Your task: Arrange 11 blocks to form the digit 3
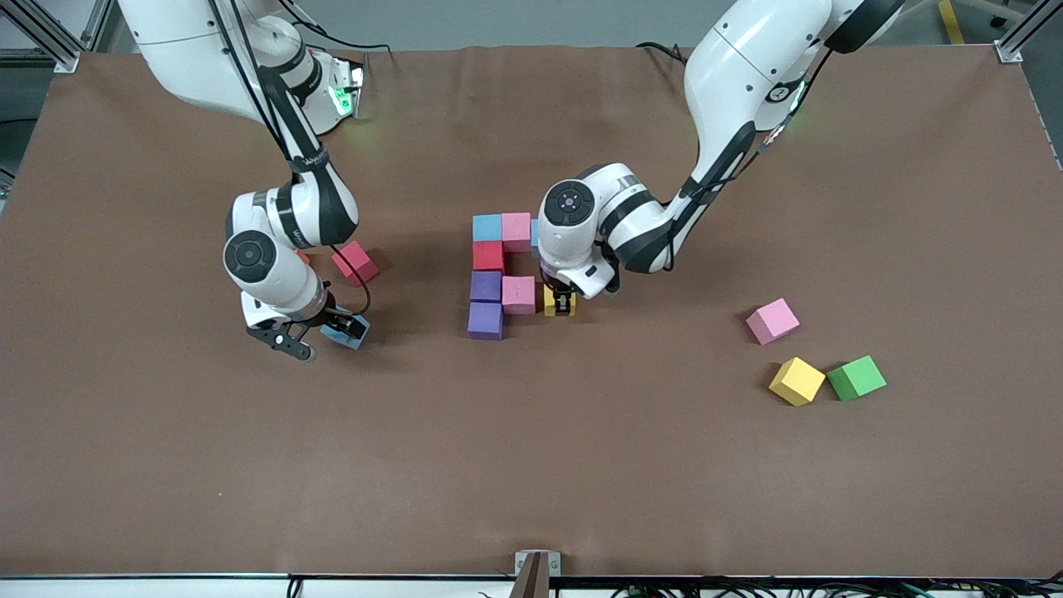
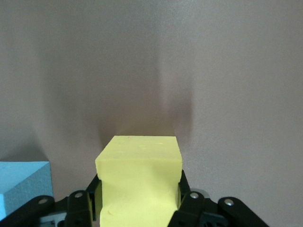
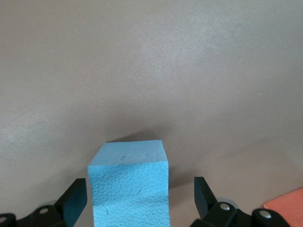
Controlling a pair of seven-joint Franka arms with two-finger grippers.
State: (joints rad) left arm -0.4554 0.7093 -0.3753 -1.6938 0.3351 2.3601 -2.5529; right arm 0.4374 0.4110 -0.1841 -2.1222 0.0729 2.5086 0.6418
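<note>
Two light, squashy foam blocks are in hand mid-frame — left end effector (image 1: 561,304) clamped on a yellow cube (image 2: 140,184) beside the digit 3 (image 1: 502,274), right end effector (image 1: 320,332) spread around a blue cube (image 3: 129,187) — grip flat opposite faces gently.

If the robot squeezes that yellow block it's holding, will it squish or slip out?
The yellow foam cube probably squishes a little: the left gripper seems to dent its sides. It likely won't slip, since the matte surface looks grippy. With flat faces, it should sit still rather than roll once set down.
</note>
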